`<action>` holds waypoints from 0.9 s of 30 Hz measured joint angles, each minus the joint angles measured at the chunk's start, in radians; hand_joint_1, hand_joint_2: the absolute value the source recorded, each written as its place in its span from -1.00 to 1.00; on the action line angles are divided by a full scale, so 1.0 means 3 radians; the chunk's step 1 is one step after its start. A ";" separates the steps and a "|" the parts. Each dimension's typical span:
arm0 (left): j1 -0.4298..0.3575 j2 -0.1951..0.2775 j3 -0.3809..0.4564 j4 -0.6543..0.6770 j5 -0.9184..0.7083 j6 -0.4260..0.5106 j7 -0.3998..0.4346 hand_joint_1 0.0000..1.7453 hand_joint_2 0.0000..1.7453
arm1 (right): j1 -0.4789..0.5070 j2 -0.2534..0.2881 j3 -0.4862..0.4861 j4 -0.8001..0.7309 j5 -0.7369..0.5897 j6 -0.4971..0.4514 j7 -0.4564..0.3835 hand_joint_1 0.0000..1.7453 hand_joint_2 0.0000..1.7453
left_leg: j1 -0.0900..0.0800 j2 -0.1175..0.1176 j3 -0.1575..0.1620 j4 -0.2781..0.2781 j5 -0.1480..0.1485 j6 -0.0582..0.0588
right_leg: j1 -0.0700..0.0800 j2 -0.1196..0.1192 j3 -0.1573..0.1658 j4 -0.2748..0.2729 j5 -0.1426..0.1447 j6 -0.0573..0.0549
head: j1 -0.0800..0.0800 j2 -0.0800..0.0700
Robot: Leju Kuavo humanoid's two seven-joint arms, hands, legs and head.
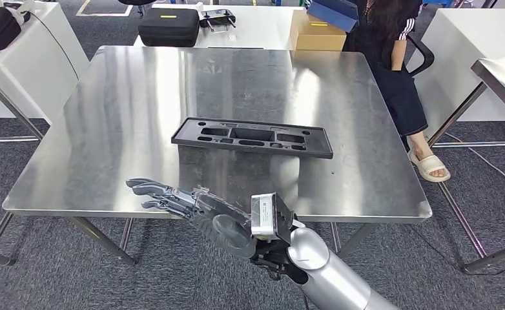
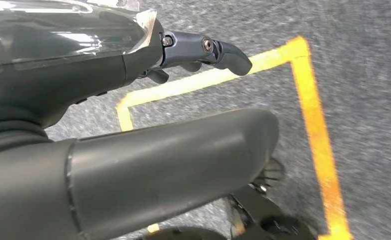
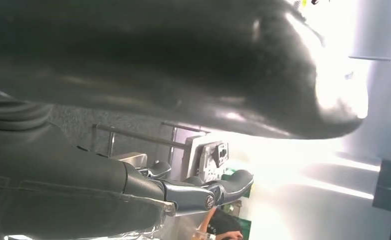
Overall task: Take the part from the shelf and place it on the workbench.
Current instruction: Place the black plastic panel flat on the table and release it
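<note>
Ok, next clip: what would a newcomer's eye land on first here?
First the long black part, lying flat near the middle of the shiny steel workbench. Then the right hand at the near edge, its fingers stretched out and holding nothing. A seated person shows beyond the far right corner.

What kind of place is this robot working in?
Probably a workshop or robot test lab: a stainless steel workbench holding a black moulded part, yellow floor marking tape on grey carpet, and a black equipment case behind.
</note>
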 joint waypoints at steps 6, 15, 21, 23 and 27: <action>0.0001 0.0000 0.0000 0.0002 -0.0023 -0.0038 0.0056 -1.00 -1.00 | 0.0046 -0.0046 0.0001 0.0009 0.0040 -0.0009 -0.0050 -1.00 -1.00 | -0.0055 0.0018 -0.0194 0.0007 0.0152 0.0028 | 0.0026 -0.0001 0.0204 0.0239 -0.0217 0.0008 | 0.0004 0.0000; 0.0001 -0.0013 0.0000 0.0004 -0.0024 -0.0043 0.0056 -1.00 -1.00 | 0.0037 -0.0042 0.0003 0.0008 0.0041 -0.0009 -0.0062 -1.00 -1.00 | -0.0045 -0.0001 -0.0358 0.0254 -0.0017 -0.0114 | 0.0000 -0.0033 0.0577 -0.0526 0.0024 -0.0164 | -0.0005 0.0000; 0.0001 -0.0004 0.0000 0.0004 -0.0025 -0.0043 0.0056 -1.00 -1.00 | 0.0052 -0.0040 0.0022 0.0014 0.0052 -0.0009 -0.0062 -1.00 -1.00 | 0.0071 -0.0013 -0.0278 0.0661 -0.0170 -0.0269 | -0.0035 -0.0043 0.0359 -0.0475 0.0170 -0.0121 | -0.0015 0.0000; -0.0005 -0.0007 0.0000 0.0004 -0.0028 -0.0044 0.0053 -1.00 -1.00 | 0.0054 -0.0041 0.0024 0.0014 0.0062 -0.0009 -0.0063 -1.00 -1.00 | 0.0103 -0.0026 0.0004 0.0242 -0.0089 -0.0318 | -0.0044 -0.0040 0.0271 -0.0399 0.0193 -0.0082 | -0.0023 0.0000; -0.0013 -0.0008 0.0000 0.0005 -0.0049 -0.0038 0.0045 -1.00 -1.00 | 0.0102 -0.0051 0.0021 0.0020 0.0149 -0.0086 -0.0082 -1.00 -1.00 | 0.0075 -0.0048 0.0041 0.0061 -0.0090 -0.0213 | -0.0027 -0.0034 0.0181 -0.0351 0.0261 0.0039 | -0.0028 0.0000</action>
